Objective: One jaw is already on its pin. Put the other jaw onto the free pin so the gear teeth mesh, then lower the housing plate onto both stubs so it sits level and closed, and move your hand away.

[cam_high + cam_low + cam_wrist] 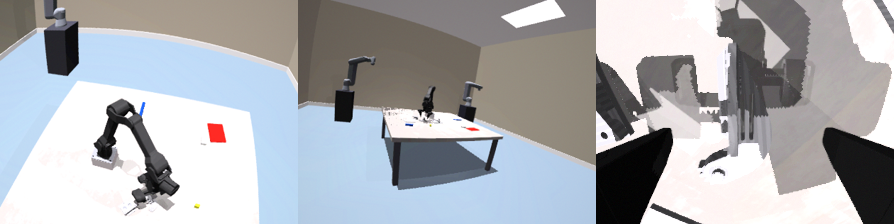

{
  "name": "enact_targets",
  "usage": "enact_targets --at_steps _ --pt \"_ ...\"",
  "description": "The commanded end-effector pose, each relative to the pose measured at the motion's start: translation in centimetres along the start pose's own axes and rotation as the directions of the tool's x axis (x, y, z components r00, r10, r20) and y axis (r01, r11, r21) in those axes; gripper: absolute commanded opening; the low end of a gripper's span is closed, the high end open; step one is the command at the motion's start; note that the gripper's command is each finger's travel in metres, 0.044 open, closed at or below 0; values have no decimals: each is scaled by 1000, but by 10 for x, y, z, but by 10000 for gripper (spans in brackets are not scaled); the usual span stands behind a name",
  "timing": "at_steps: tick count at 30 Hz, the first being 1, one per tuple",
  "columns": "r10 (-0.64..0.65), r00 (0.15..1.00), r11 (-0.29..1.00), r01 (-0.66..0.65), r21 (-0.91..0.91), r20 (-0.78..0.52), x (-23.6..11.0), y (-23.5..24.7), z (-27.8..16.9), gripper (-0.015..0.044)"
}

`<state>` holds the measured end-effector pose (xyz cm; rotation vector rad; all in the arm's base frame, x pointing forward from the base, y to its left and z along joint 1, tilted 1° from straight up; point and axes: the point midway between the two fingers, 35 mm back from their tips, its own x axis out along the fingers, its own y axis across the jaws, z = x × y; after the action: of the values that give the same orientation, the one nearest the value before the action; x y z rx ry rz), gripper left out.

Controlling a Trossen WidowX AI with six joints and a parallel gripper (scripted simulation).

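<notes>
Can see from above the black, jointed arm reaching over the broad white table, with its black two-fingered gripper low near a pale, flat rectangular piece with two round marks. Can make out in the wrist view what the others leave too small: fingers spread wide, nothing between them, and ahead of them a grey-and-white upright part, beside small teeth. Cannot tell pin seating or meshing. Find a small blue block only in the exterior view, but the small yellow cube in both room views.
</notes>
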<state>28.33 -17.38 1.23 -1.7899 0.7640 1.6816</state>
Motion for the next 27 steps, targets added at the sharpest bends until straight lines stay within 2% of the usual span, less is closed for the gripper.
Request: enact_targets --at_steps 1,10,27 --pt "1 1000 1000 -1 -4 16 12 0 3 440" --pt "0 1000 1000 0 -5 17 26 0 4 440" --pt "0 1000 1000 0 -5 17 26 0 4 440"
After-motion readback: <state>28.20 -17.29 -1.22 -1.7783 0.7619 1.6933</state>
